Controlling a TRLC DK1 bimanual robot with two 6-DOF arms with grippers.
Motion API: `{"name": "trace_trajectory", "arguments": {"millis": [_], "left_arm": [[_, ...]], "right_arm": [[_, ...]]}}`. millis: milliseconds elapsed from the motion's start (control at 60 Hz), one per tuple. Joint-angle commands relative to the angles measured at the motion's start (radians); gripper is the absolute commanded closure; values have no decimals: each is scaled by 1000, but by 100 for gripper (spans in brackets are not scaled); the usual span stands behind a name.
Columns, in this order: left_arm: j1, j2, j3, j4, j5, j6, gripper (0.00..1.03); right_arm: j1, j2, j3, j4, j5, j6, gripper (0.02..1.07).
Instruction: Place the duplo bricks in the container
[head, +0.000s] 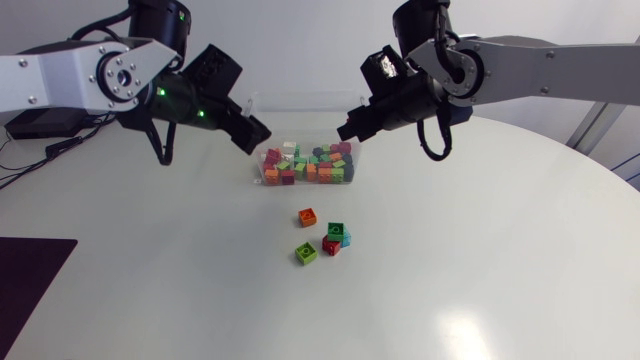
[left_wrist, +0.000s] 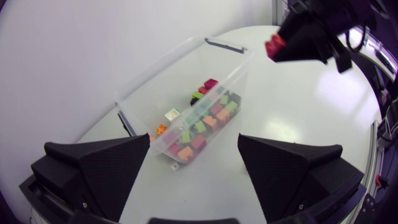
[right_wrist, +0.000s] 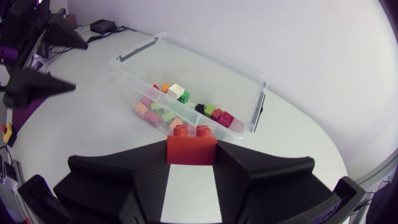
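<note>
A red brick sits clamped between the two fingers of the right gripper, studs facing forward. The gripper hangs in the air by the right end of the container. This container is a clear plastic box on the far side of the table, and a mixed heap of bricks in red, green, orange, pink and white lies along its floor.

The left gripper hovers near the container's left end with its fingers spread wide and nothing between them.

On the table in front of the container lie loose bricks, well apart from both grippers: an orange brick, a dark green brick touching a small red brick, what looks like a blue brick tucked against those two, and a lime brick just beside them.
</note>
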Motion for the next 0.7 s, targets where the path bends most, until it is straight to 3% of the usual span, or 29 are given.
{"name": "trace_trajectory", "arguments": {"millis": [0, 333, 683], "left_arm": [[-30, -49, -93, 0, 20, 49, 5], [-94, -129, -246, -14, 36, 92, 6], [-131, -134, -298, -14, 36, 95, 6]], "right_arm": [[-7, 44, 42, 25, -4, -13, 74], [-29, 136, 117, 91, -7, -24, 74], [-18, 213, 178, 177, -15, -38, 74]]}}
